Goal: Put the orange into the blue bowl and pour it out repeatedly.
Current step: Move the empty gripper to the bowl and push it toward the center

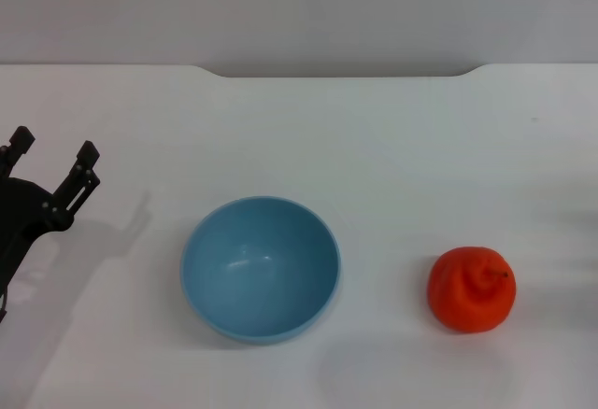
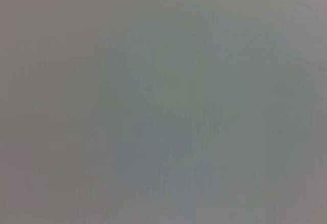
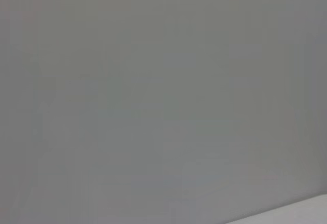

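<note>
In the head view the light-blue bowl (image 1: 261, 268) stands upright and empty on the white table, a little left of the middle. The orange (image 1: 472, 289) sits on the table to the bowl's right, apart from it, with its creased top and dark stem nub up. My left gripper (image 1: 53, 155) is at the far left edge, well left of the bowl, with its two black fingers spread apart and nothing between them. My right gripper is out of view. Both wrist views show plain grey surface, the right one also a white corner at lower right.
The white table (image 1: 392, 148) reaches back to a far edge with a shallow notch (image 1: 341, 73). Bare tabletop lies between the bowl and the orange and behind both.
</note>
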Controlling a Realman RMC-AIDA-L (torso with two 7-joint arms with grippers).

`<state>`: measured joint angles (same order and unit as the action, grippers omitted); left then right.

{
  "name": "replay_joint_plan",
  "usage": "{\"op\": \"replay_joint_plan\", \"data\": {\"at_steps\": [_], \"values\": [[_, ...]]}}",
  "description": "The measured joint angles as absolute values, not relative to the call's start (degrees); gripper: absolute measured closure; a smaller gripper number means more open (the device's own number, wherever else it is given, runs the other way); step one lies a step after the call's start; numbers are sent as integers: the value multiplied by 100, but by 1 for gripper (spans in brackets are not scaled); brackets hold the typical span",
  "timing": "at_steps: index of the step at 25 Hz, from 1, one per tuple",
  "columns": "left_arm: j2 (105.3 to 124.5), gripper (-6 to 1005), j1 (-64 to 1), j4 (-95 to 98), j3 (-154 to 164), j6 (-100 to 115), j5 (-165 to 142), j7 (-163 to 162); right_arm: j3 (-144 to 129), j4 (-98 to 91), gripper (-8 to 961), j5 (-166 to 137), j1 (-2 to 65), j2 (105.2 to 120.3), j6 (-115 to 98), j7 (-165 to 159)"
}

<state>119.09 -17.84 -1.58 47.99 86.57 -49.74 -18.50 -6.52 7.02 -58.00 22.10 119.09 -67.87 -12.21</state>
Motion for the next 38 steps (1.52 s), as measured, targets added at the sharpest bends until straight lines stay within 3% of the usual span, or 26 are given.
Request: {"op": "replay_joint_plan", "data": {"at_steps": [15,23,29,38], "values": [[11900,197,-1829,-147,4640,8640,-4976,-1892,-635,694,443,-6014,2233,11900,-6794,-1216],[11888,202,-2209,282,4461,8499,-5146,-2866,-609,728,442,-5991,2204,11913,-6796,-1225],[11800,203,-2738,2063,5318,6455,-6352,-5836,-604,744,442,-5983,2206,11917,-6818,-1231],[11730,203,-2895,5084,6790,4929,-9045,-9907,-606,747,442,-5977,2239,11920,-6798,-1231]]}}
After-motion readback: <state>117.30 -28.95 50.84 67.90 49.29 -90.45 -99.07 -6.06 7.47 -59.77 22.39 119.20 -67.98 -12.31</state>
